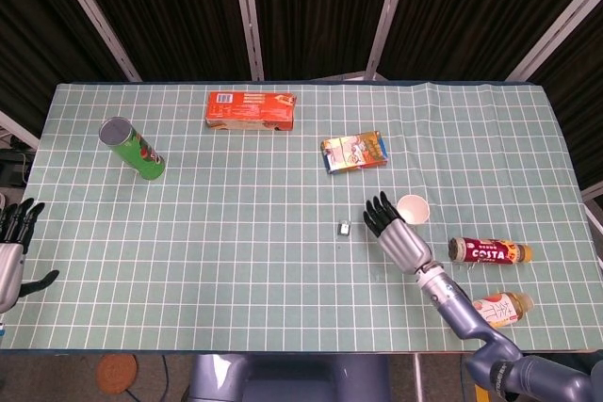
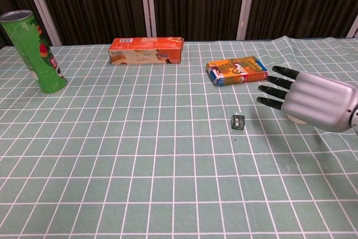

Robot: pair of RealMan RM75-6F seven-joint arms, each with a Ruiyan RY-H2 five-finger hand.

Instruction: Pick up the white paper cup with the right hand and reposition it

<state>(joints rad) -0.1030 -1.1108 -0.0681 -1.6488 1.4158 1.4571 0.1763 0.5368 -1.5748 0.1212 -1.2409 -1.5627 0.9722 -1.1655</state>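
In chest view, right hand (image 2: pixel 313 102) hides white paper cup (image 1: pixel 413 209).

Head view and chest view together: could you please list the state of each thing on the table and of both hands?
Paper cup: upright, ungripped.
Right hand: open, beside the cup.
Left hand: open, off the table edge.
Green can: upright.
Orange box: on its side.
Costa bottle: lying down.
Tea bottle: lying down.
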